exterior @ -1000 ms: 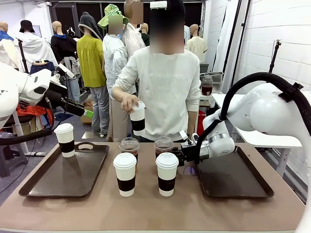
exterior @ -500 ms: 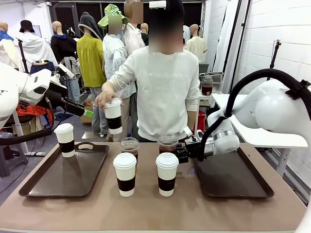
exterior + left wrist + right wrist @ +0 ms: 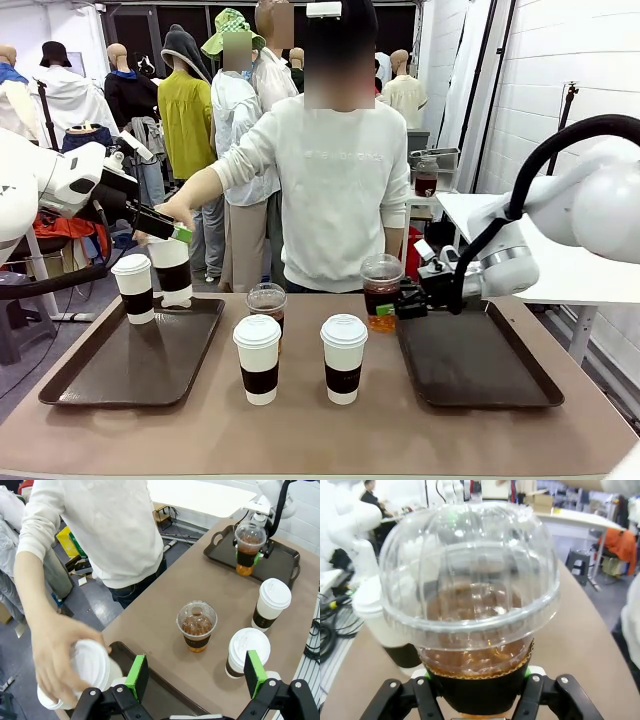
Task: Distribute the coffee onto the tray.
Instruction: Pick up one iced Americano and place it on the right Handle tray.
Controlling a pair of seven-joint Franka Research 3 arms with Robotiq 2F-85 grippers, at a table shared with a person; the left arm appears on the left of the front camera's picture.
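Observation:
My right gripper (image 3: 398, 304) is shut on a clear dome-lidded cup of brown coffee (image 3: 381, 283), held upright at the left rim of the right tray (image 3: 480, 365). In the right wrist view this cup (image 3: 470, 595) sits between the black fingers. A second clear cup (image 3: 266, 302) and two white sleeved cups (image 3: 257, 358) (image 3: 343, 357) stand mid-table. One white cup (image 3: 133, 288) stands on the left tray (image 3: 120, 370). A person's hand (image 3: 176, 212) holds another white cup (image 3: 173, 272) at that tray's far edge. My left gripper (image 3: 180, 232) hovers open beside that hand, and its green pads (image 3: 136, 676) have nothing between them.
The person stands at the far side of the table, one arm stretched over the left tray. In the left wrist view the right tray (image 3: 282, 562) lies far off behind the mid-table cups. The front strip of the table is bare.
My right gripper has carried the clear cup up and to the right, to the right tray's rim. The person's hand has brought a white cup down and left to the left tray.

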